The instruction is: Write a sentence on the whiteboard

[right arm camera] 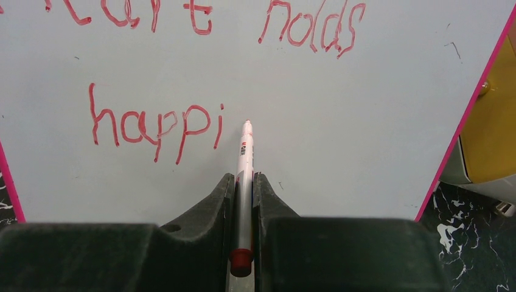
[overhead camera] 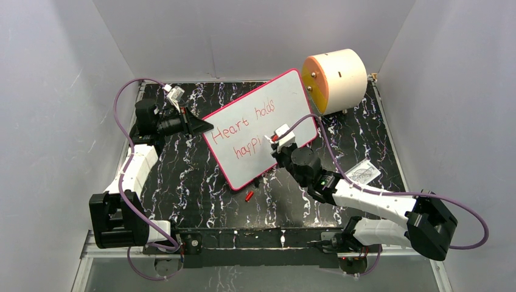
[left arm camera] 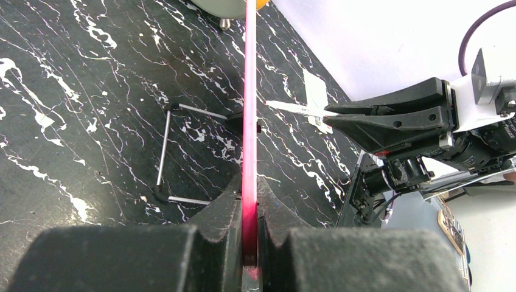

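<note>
**Top view.** The whiteboard [overhead camera: 243, 167] is being held tilted over the table [overhead camera: 188, 176], near the cylinder [overhead camera: 338, 79]. The left gripper [overhead camera: 205, 126] is clamping its left corner. The right gripper [overhead camera: 275, 139] is working at its face. The sentence [overhead camera: 249, 129] is reading "Heart holds happi" in thin red script on two slanted lines, the last word unfinished.

**Left wrist view.** The left gripper [left arm camera: 248, 188] is pinching the pink rim edge-on. The panel is appearing thin, stiff and light, and its face is probably slick. The rim is judged the correct hold, since it is leaving the face free.

**Right wrist view.** The right gripper [right arm camera: 243, 182] is grasping a marker [right arm camera: 244, 152], tip just right of the "i". Contact cannot be told.
</note>
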